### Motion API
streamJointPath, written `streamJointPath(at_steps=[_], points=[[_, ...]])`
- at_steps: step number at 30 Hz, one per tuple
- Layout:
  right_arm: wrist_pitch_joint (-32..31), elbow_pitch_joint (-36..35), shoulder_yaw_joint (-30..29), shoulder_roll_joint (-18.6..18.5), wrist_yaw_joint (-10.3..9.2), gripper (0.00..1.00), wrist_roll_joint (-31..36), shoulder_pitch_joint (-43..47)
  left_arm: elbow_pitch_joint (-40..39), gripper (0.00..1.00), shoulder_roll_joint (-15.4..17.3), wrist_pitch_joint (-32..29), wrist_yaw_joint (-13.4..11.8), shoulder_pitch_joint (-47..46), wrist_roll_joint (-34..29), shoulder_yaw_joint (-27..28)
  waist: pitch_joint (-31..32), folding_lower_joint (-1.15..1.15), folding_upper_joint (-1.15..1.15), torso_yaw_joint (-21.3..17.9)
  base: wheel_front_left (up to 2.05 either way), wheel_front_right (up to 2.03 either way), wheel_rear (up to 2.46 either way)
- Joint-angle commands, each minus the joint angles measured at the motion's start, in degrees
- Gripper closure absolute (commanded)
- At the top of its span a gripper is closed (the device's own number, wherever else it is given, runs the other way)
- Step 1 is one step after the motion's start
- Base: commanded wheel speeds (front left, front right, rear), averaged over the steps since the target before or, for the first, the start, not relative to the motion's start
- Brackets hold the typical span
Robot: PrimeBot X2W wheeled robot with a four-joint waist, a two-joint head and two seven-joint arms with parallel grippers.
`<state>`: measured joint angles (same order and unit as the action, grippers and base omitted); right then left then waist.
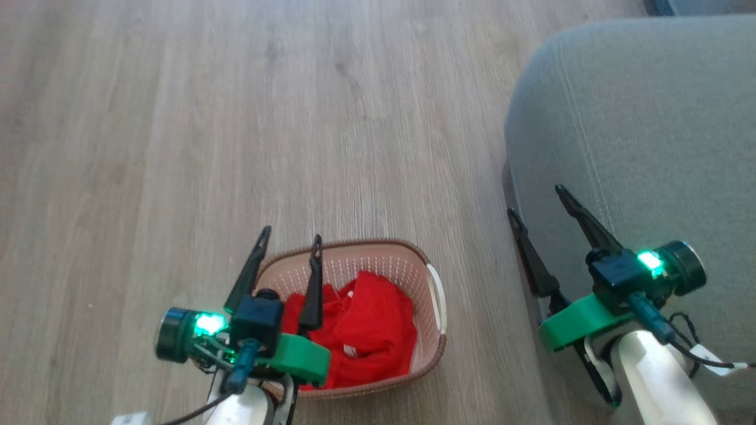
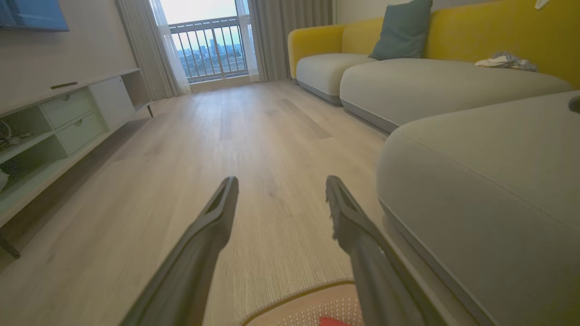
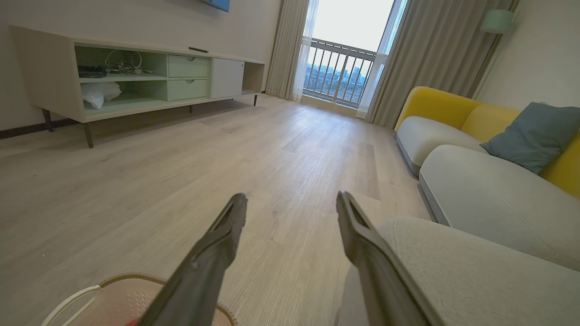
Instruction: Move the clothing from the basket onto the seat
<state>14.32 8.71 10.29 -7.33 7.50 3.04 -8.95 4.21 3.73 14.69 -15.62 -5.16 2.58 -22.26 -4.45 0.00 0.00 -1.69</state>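
In the lower middle of the head view, the basket stood on the wooden floor with the clothing heaped red inside it, bunched toward its nearer half. None of it lay on the seat, whose grey rounded corner took up the right side of the frame, just beside the basket but apart from it.

The left gripper hung above the basket's left half with its two dark fingers spread wide and nothing between them; in the left wrist view the fingers pointed out along the floor rather than down at the fabric. The right gripper hovered at the lower right over the edge of the seat, likewise wide and empty.

The task looked to be at its very start, with the first pick not yet made. The next move would likely call for the left arm to tip its fingers downward, lower them into the red heap and close on a good fold, clear of the perforated wall and rim.
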Motion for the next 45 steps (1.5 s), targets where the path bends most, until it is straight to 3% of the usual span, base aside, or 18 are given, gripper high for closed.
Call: streamJointPath(at_steps=[1,12,15,27,31,39,45], points=[[0.7,-2.5,0.9,-0.5,-0.01,0.00,0.2,-3.0,0.0,0.00,-0.5,0.3,0.7,-2.9,-0.6,1.3,-2.8,0.00,0.00,-1.4,0.00,0.00,0.00],[0.7,-6.3,-1.9,-1.5,-0.01,0.00,0.4,-8.5,17.8,0.00,-0.6,0.3,3.8,-14.7,-3.9,-3.6,-20.7,0.00,0.00,-6.4,0.00,0.00,0.00],[0.7,-7.3,-2.4,-1.4,-0.01,0.00,0.5,-9.9,24.3,0.00,-0.6,0.3,5.6,-18.6,-2.9,-4.2,-25.1,0.00,0.00,-7.9,0.00,0.00,0.00],[0.7,-11.5,0.2,-0.6,-0.01,0.00,1.0,-15.1,48.8,0.00,0.2,0.3,10.8,-34.8,-4.6,-7.8,-40.2,0.00,0.00,-14.0,0.00,0.00,0.00],[0.7,-12.6,0.3,0.1,-0.01,0.00,1.0,-16.1,53.7,0.00,0.5,0.3,11.3,-37.9,-4.1,-7.6,-43.0,0.00,0.00,-15.2,0.00,0.00,0.00],[0.7,-14.1,1.2,1.6,-0.01,0.00,1.1,-17.4,64.6,0.00,1.7,0.3,9.6,-44.3,-4.2,-7.7,-47.9,0.00,0.00,-18.0,0.00,0.00,0.00],[0.7,-15.0,1.3,2.3,-0.01,0.00,1.4,-16.9,68.8,0.00,1.2,-4.9,10.3,-46.3,-1.7,-6.3,-48.8,0.00,0.00,-18.5,0.00,0.00,0.00]])
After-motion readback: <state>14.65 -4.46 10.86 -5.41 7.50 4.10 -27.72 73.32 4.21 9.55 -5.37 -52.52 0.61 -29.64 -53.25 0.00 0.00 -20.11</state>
